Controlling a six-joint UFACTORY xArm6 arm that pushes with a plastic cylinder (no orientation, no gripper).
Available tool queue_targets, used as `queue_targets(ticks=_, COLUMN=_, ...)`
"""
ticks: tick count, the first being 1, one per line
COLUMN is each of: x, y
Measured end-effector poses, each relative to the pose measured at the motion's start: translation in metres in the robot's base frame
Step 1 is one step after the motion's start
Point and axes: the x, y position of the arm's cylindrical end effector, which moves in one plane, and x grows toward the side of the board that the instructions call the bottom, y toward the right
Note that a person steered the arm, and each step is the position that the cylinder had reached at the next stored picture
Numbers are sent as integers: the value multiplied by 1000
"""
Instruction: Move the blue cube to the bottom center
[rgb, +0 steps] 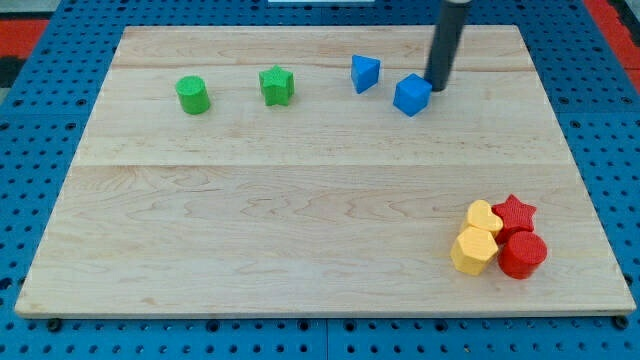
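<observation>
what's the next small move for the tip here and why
Probably a short push toward the view's bottom and slightly left. My tip sits right at the upper right side of the blue cube, near the view's top, so it is already behind the cube for that direction. The bottom center of the board lies down and left, and nothing stands in that path.

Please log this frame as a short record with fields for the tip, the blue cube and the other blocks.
tip: my tip sits just right of the blue cube, near or touching it
cube position: upper right of board
near cube: blue triangle to its left
upper left: green cylinder, green star
lower right cluster: two yellow blocks, red star, red cylinder
</observation>
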Motion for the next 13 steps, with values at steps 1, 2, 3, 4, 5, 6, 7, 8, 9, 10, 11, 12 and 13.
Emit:
queue_targets(ticks=1, x=57, y=-64)
queue_targets(ticks=2, x=74, y=-90)
queue_targets(ticks=3, x=40, y=-77)
queue_targets(ticks=4, x=5, y=-78)
queue_targets(ticks=5, x=25, y=-109)
queue_targets(ticks=6, x=86, y=-111)
queue_targets(ticks=7, x=105, y=-111)
queue_targets(ticks=8, x=76, y=-115)
queue_targets(ticks=9, x=97, y=-123)
queue_targets(ticks=10, x=143, y=-123)
queue_targets(ticks=11, x=133, y=-124)
queue_targets(ticks=12, x=122, y=-141)
queue_targets(ticks=13, x=145, y=-154)
